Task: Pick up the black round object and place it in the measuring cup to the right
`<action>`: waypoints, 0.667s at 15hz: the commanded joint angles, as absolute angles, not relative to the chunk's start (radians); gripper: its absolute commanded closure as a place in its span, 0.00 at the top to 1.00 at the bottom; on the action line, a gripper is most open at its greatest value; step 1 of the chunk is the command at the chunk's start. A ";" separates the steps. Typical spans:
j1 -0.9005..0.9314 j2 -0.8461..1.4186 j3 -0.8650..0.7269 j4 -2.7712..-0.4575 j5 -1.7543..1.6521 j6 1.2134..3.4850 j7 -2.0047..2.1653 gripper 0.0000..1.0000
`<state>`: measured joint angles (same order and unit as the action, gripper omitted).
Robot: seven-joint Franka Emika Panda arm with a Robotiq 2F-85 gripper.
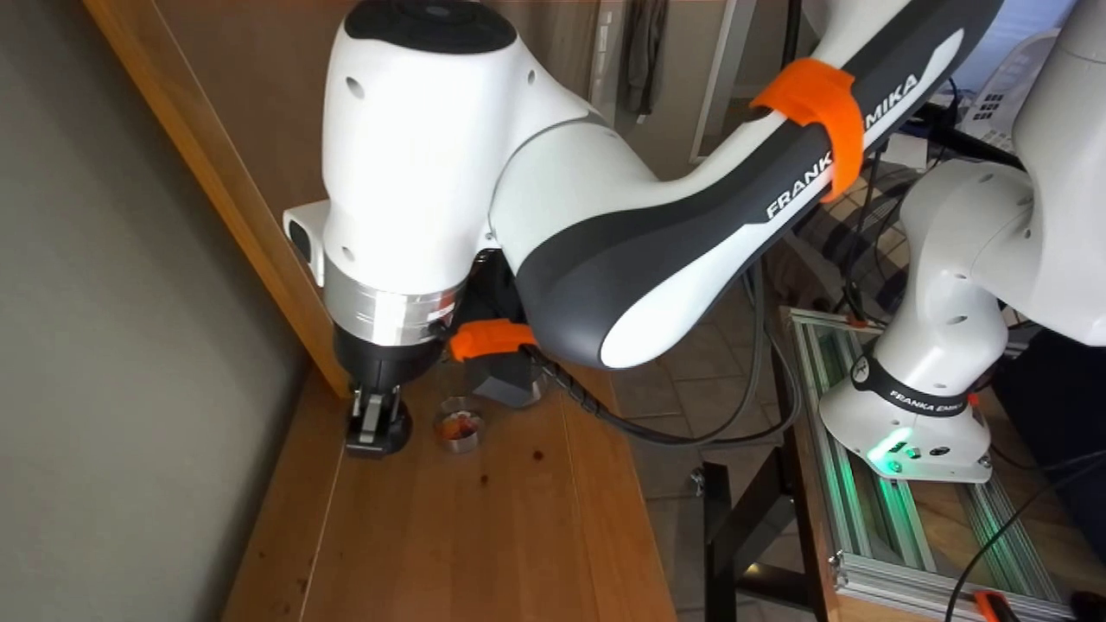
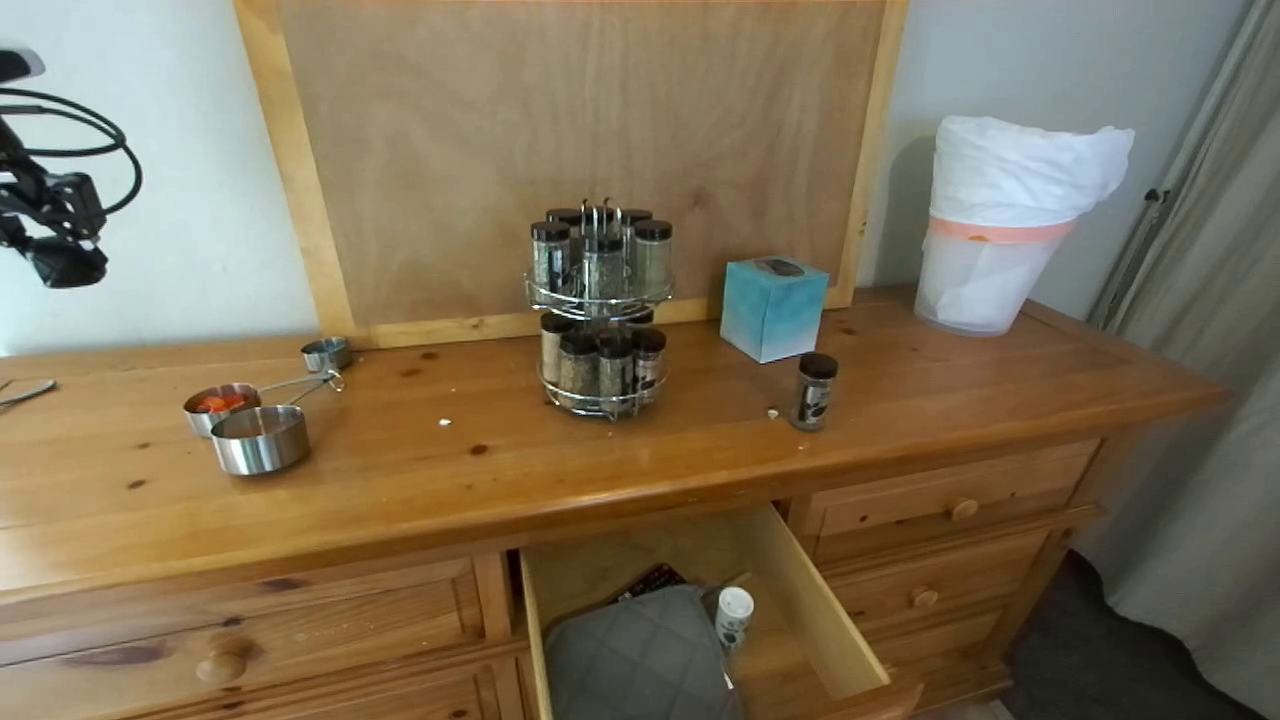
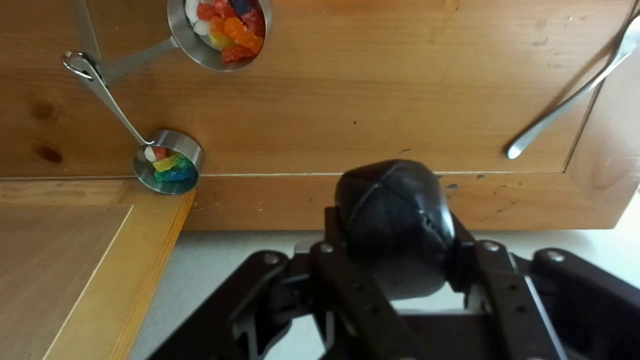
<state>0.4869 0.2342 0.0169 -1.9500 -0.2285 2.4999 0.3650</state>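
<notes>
Saw, in exterior view, measuring cups [image 2: 262, 453] left of spice rack [image 2: 598, 312] on dresser [image 2: 400, 490], spice jar [image 2: 813, 395] right, tissue box [image 2: 772, 315] behind, trash bin [image 2: 975, 278] farther right; in wrist view, ball [image 3: 395, 200] in gripper [image 3: 392, 227].

exterior view: high, near arm [image 1: 657, 242] | exterior view: facing dresser [image 2: 470, 500] | wrist: downward, close | shared: apparently cups [image 3: 189, 144]

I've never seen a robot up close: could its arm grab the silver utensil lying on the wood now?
Probably not yet: the claw is closed on the black ball and would need to let go first. Nothing covers the utensil's handle in the wrist view.
</notes>
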 commanded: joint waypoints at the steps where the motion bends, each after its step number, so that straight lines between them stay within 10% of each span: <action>1: 0.435 0.234 0.073 -1.949 -0.247 2.496 0.377 0.47; 2: 0.429 0.232 0.070 -1.951 -0.240 2.493 0.375 0.22; 10: 0.287 0.113 0.048 -2.147 -0.218 2.457 0.418 0.22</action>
